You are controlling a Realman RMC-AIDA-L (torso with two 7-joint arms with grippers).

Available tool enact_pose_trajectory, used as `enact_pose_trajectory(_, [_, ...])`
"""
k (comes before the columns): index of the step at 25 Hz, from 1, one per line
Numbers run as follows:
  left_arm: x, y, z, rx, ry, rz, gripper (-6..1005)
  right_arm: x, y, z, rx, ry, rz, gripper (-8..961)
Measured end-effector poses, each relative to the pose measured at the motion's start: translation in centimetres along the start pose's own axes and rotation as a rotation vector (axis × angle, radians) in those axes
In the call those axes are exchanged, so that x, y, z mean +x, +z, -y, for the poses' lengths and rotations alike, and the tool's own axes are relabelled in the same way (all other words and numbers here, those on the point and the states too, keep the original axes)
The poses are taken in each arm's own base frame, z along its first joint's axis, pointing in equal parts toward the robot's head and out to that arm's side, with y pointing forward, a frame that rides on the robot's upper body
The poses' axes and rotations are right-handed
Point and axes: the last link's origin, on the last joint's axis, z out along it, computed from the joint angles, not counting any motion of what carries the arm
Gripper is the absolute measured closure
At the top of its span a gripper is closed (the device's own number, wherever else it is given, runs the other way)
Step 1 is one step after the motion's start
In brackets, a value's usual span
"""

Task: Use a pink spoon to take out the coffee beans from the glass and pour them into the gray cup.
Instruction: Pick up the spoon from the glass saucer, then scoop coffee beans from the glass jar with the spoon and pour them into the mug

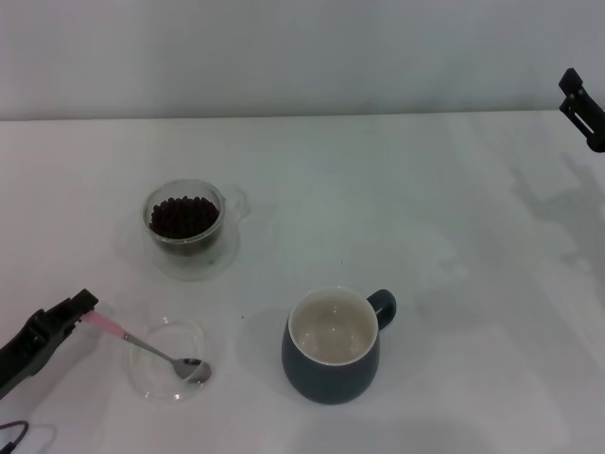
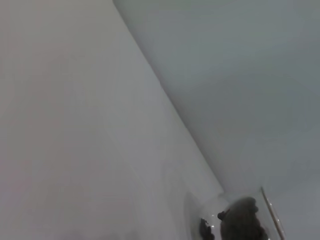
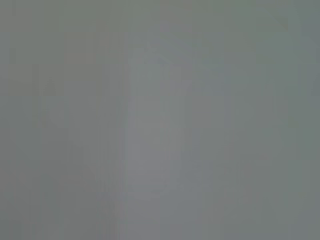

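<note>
In the head view the glass stands at the middle left, filled with dark coffee beans. The gray cup stands at the front centre with its handle to the far right; its cream inside is empty. My left gripper is at the front left, closing on the end of the pink spoon. The spoon's metal bowl rests in a flat clear dish. A dark blurred shape behind clear glass, likely the glass of beans, shows in the left wrist view. My right gripper is parked at the far right edge.
The white table runs back to a pale wall. The flat clear dish lies between my left gripper and the gray cup. The right wrist view shows only a plain grey surface.
</note>
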Motion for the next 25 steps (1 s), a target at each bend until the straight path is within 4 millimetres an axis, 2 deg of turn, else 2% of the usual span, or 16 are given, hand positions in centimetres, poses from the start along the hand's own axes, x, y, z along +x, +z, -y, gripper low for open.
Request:
enact_pose_trajectory(3, [0.1, -0.2, -0.3, -0.027, 0.004, -0.001, 865, 0.1, -0.1, 0.0, 0.001, 0.002, -0.004, 69])
enact_pose_trajectory(8, [0.9, -0.8, -1.2, -0.095, 0.019, -0.011, 866, 0.2, -0.3, 0.1, 0.004, 0.003, -0.008, 69])
enact_pose_trajectory(14, [2.3, -2.2, -1.2, -0.123, 0.012, -0.063, 867, 0.2, -0.3, 0.1, 0.005, 0.004, -0.010, 69])
enact_pose_trajectory(19, [4.0, -3.9, -1.4, -0.166, -0.002, -0.176, 866, 0.4, -0.7, 0.2, 0.011, 0.006, -0.017, 69])
enact_pose_trajectory(20, [5.4, -4.7, -2.0, -0.208, 0.013, -0.243, 866, 0.4, -0.7, 0.2, 0.011, 0.006, -0.017, 69])
enact_pose_trajectory(25, [7.7, -3.9, -4.1, -0.293, 0.093, -0.296, 866, 0.4, -0.7, 0.1, 0.005, 0.008, -0.016, 69])
